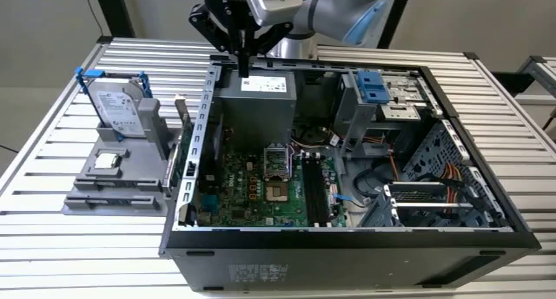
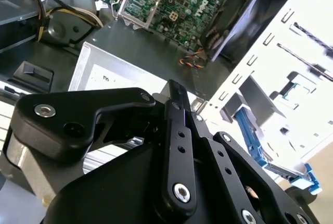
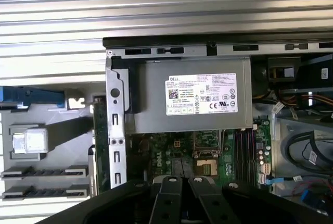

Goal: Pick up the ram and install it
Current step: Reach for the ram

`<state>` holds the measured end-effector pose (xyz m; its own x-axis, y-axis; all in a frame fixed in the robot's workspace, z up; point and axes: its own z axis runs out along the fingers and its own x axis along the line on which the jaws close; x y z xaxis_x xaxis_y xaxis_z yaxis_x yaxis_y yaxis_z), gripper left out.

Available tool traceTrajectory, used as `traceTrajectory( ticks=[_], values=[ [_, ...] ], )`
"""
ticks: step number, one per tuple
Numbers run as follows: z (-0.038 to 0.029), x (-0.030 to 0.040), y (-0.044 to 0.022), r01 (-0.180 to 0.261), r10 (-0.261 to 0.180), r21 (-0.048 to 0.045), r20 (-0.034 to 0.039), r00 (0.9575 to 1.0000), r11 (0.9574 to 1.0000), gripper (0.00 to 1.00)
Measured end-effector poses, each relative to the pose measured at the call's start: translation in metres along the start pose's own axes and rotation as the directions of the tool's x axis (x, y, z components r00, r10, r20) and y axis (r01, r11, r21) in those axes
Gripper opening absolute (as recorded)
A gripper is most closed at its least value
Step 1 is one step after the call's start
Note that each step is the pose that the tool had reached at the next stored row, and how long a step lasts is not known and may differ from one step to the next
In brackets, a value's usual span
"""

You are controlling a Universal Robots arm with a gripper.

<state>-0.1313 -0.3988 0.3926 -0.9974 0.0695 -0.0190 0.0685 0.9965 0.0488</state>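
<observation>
Sitting open, the computer case (image 1: 347, 266) is holding a grey power box (image 1: 256, 107) and a green board (image 1: 256, 188). Beside the case, a grey stand (image 1: 96, 198) is carrying a hard drive (image 1: 117, 110), the ram, an upright expansion card nearest the case, and a chip (image 1: 107, 160). Over the case's rim the gripper (image 1: 245, 68) is hovering, jaws together, empty.

- Arm (image 1: 343, 12) sits high in the exterior view, wrist turned downward.
- Gripper (image 1: 246, 66) points straight down (black linkage fingers), fingers drawn together, gripping nothing.
</observation>
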Motion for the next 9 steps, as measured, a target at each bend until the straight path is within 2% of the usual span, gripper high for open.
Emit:
traceTrajectory(
  ticks=[9],
  values=[
    [-0.0002, 0.0110, -0.0008, 0.000, 0.000, 0.0000, 0.0000, 1.0000, 1.0000, 0.00]
  ],
)
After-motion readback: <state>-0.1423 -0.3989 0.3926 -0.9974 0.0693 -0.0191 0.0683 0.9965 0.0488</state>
